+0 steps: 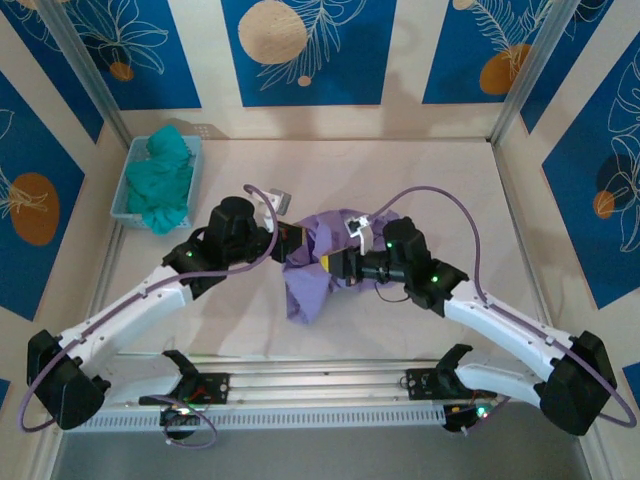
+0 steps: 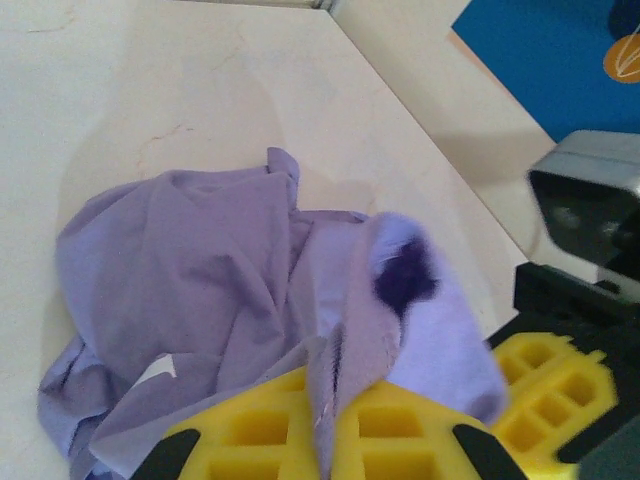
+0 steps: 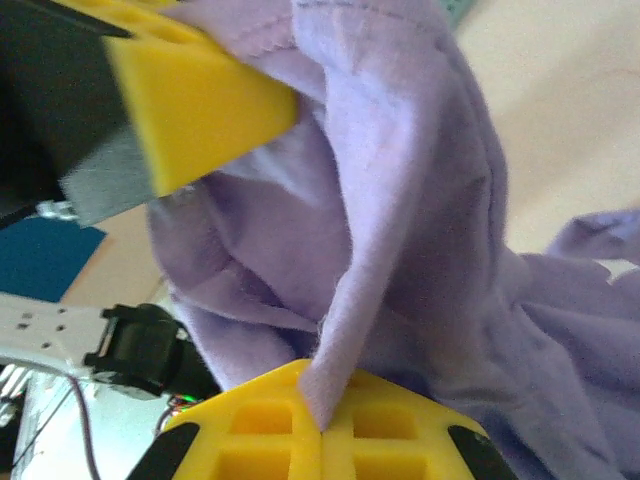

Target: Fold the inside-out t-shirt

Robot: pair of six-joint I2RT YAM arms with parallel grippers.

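table (image 1: 420, 190): pale, walled | inside-out t-shirt (image 1: 308, 290): lavender, crumpled at table centre, bunched between both arms, part seemingly lifted | blue bin (image 1: 124, 192): far-left corner, holds teal garment (image 1: 160, 185) | left gripper (image 2: 325, 440): fingers clamped on a shirt fold | right gripper (image 3: 322, 425): fingers pinched on a shirt fold

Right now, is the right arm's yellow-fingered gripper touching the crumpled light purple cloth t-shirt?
Touching. The right wrist view shows a fold of the light purple cloth t-shirt pinched between the shut yellow fingers of the right gripper.
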